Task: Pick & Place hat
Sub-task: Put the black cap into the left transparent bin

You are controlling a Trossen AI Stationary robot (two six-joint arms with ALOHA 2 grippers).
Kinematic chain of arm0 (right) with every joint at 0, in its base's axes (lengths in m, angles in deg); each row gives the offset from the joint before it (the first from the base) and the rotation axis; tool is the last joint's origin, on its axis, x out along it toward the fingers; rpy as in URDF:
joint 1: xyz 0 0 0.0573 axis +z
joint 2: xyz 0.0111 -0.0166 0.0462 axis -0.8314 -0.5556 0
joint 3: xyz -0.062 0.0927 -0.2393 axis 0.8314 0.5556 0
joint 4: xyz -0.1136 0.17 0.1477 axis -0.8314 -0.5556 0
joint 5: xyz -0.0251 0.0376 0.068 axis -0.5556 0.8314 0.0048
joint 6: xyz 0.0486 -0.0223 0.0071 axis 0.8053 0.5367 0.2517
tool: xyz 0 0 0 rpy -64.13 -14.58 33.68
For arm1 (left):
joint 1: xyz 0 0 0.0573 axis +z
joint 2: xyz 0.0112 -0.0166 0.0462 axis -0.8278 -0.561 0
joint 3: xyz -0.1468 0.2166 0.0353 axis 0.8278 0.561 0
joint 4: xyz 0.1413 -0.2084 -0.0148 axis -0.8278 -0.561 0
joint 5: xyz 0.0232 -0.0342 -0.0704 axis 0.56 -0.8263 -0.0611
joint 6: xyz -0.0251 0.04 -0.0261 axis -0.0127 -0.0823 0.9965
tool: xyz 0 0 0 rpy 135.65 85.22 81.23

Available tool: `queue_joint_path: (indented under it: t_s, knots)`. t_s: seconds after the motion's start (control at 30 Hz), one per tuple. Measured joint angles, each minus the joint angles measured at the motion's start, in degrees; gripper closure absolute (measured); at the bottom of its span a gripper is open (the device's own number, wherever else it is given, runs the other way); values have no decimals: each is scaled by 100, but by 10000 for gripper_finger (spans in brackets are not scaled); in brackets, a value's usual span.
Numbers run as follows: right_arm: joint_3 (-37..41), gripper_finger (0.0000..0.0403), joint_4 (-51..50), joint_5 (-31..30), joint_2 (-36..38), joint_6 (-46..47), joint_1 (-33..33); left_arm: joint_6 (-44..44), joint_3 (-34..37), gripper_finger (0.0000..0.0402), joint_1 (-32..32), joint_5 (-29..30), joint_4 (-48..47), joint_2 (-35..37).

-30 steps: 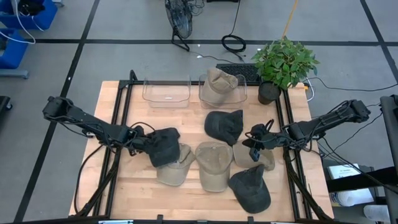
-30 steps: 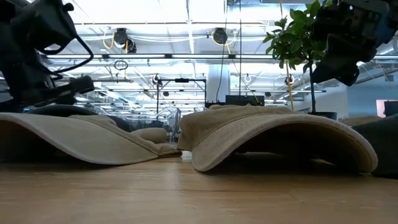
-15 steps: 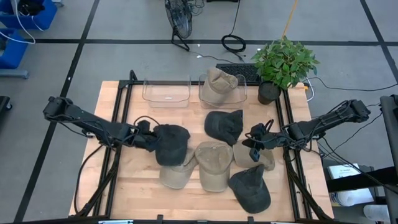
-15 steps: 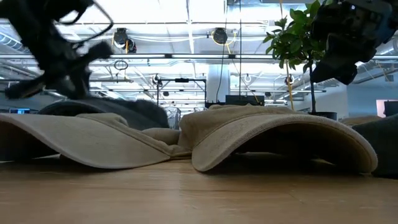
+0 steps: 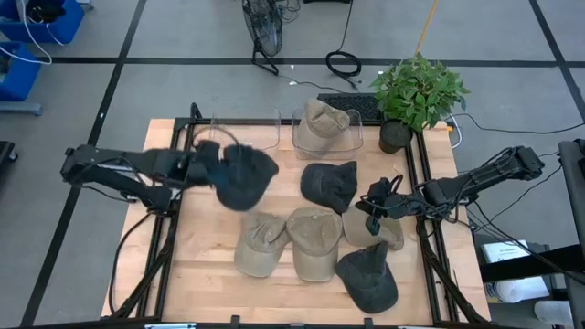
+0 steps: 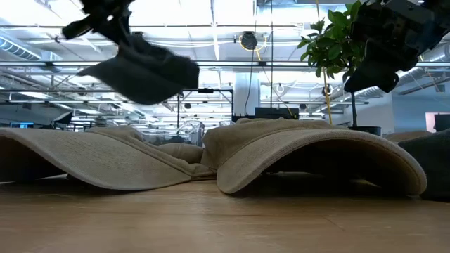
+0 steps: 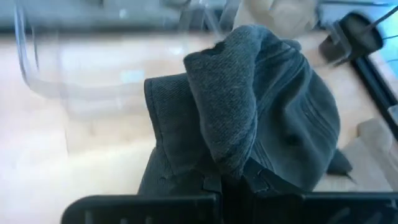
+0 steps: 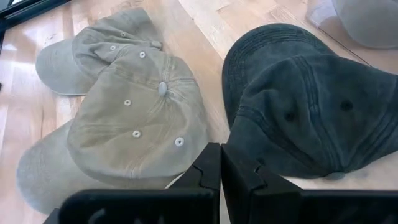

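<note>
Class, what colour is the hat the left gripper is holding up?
Dark grey hat; clearest in the left wrist view.

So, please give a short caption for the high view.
Left gripper carries a dark cap toward the clear bins.

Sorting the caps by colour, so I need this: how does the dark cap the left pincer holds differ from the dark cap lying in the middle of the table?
The held dark cap hangs clear of the table, pinched in the shut left pincer; the middle dark cap lies flat on the table. The held cap is folded and crumpled; the middle one has a crumpled crown too. The held cap sits near the empty clear bin; the middle cap lies below the bin holding a tan cap. Both are dark grey.
</note>
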Motion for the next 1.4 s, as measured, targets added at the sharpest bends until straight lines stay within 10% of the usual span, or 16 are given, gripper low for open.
queue_joint_path:
  t_s: [0.3, 0.53, 0.97, 1.4]
  knots:
    - [0, 403, 139, -215, 0, 19, -2, -3182, -801, 395, 1739, 157, 688, 151]
    - [0, 403, 609, -1061, 2, 19, -7, -4862, -248, 395, 3669, -1964, 2520, 33]
    - [0, 403, 896, -1195, 0, 22, -485, -4416, 2363, 395, 5957, -4822, 6360, -513]
    - [0, 403, 898, -1191, 0, 24, -1126, -4366, 2612, 392, 6048, -4621, 6468, -1095]
